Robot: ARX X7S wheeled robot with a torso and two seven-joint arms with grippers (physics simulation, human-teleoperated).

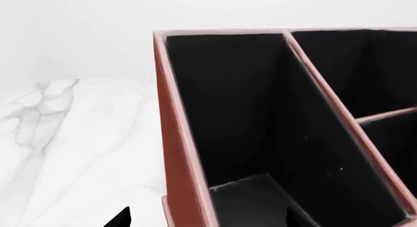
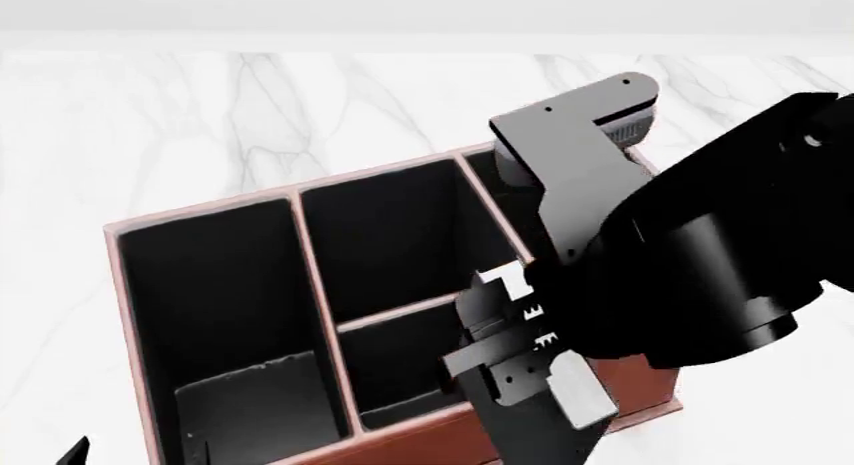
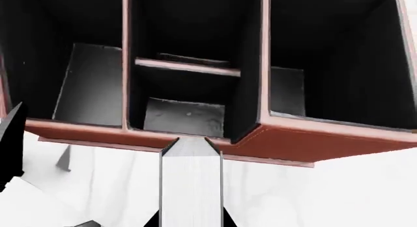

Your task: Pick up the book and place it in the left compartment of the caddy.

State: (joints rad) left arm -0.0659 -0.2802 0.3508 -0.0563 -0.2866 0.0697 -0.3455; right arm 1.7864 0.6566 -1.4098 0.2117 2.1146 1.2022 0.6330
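Note:
The reddish-brown caddy (image 2: pixel 127 285) stands on the marble table. Its long, deep left compartment (image 2: pixel 220 315) is empty; it also shows in the left wrist view (image 1: pixel 247 139). My right gripper (image 2: pixel 514 370) is shut on the book (image 2: pixel 541 435), a black slab held above the caddy's front rim. In the right wrist view the book's white page edges (image 3: pixel 191 183) point at the caddy's (image 3: pixel 313 139) divided middle section. My left gripper (image 1: pixel 205 222) is open and empty, its tips on either side of the caddy's left outer wall.
The marble tabletop (image 2: pixel 200 115) spreads behind and to the left of the caddy. My right arm (image 2: pixel 694 275) covers the caddy's right end section. A low divider (image 2: pixel 400 313) splits the middle section.

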